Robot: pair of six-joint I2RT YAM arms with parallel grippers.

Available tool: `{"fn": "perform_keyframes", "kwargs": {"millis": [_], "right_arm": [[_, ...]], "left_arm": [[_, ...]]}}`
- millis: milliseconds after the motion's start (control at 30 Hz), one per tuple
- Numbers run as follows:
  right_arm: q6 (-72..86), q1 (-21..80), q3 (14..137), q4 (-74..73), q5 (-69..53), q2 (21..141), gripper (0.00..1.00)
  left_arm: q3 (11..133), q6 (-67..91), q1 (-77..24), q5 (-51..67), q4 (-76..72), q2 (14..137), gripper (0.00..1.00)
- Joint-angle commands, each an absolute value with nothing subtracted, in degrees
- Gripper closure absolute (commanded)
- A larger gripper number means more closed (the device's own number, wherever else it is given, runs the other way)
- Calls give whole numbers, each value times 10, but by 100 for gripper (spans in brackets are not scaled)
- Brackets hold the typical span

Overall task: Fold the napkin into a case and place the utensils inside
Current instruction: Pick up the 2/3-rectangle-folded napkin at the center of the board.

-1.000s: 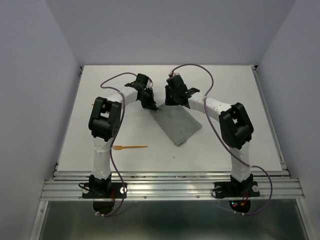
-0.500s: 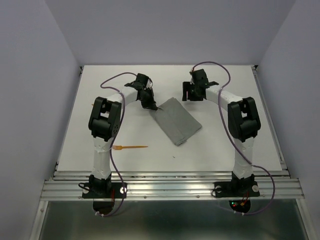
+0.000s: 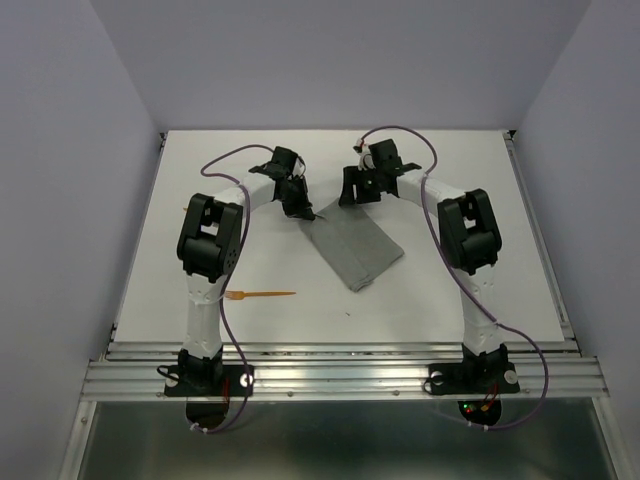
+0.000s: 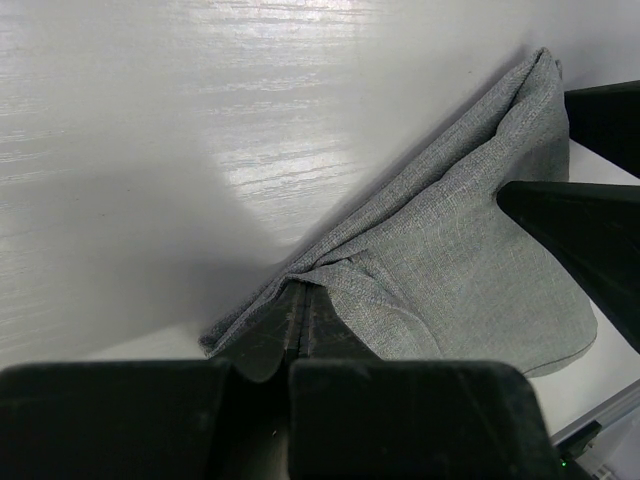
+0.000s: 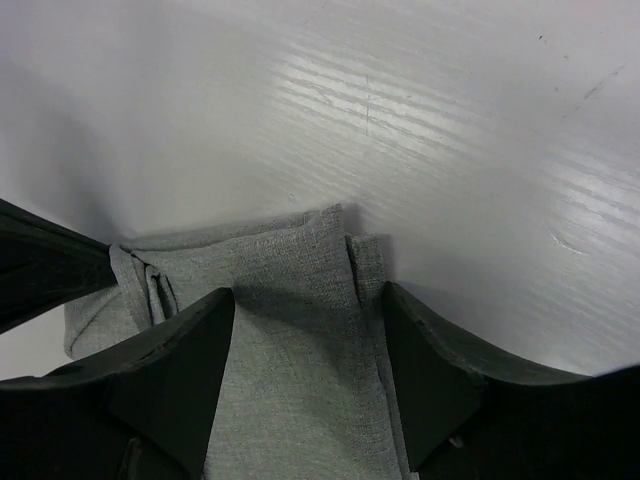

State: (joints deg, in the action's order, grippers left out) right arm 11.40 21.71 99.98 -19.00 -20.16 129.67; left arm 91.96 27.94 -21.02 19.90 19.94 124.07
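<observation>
We log: left hand (image 4: 300,300) pinching napkin (image 3: 357,245) corner, right hand (image 5: 305,295) spread astride napkin's far edge. Risk we see: right grabs single layer, fold pulls open.

two black-and-white robot arms rise from bases at the near table edge. the left arm (image 3: 210,240) stands up to a raised elbow, then its forearm runs away and inward, ending in the left gripper (image 3: 302,208), tipped down at the table. its jaws are pressed together, pinching a fold at the edge of the napkin (image 4: 470,270). the right arm (image 3: 468,235) mirrors that pose, its forearm angling inward to the right gripper (image 3: 352,192). its fingers (image 5: 190,350) are spread wide, low over a corner of the cloth, near the left gripper.
</observation>
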Motion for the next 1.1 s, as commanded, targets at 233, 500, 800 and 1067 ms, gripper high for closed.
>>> {"fn": "perform_keyframes", "kwargs": {"millis": [233, 500, 800, 1067], "right_arm": [[114, 215, 1013, -189, -269, 1332, 65], [148, 221, 988, -167, -178, 1281, 97], [176, 252, 919, -127, -126, 1208, 99], [188, 275, 909, -126, -113, 1180, 99]], "left_arm": [[934, 277, -212, 201, 203, 1232, 100], [923, 278, -212, 200, 200, 1228, 100], [918, 279, -212, 203, 196, 1227, 100], [915, 279, -213, 208, 192, 1226, 100]]}}
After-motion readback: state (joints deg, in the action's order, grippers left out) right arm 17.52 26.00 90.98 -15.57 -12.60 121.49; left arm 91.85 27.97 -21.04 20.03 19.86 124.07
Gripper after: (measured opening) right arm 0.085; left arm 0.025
